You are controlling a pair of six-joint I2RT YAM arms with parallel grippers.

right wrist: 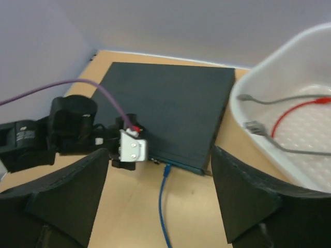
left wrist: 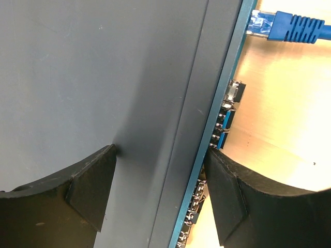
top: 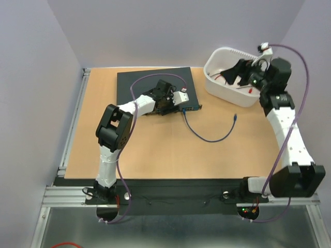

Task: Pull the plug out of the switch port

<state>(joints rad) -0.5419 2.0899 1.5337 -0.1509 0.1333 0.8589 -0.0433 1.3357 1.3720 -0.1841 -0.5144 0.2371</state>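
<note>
I've got the left gripper point(left wrist: 160, 199) clamping the switch point(left wrist: 103, 77), plug point(left wrist: 289, 27) seated farther right, right gripper point(right wrist: 158, 199) released over the tub point(right wrist: 243, 88).

Soft, even overhead light left only faint shadows. Glare washed the table point(left wrist: 279, 129) in the left wrist view; the right wrist view was slightly blurred.
</note>
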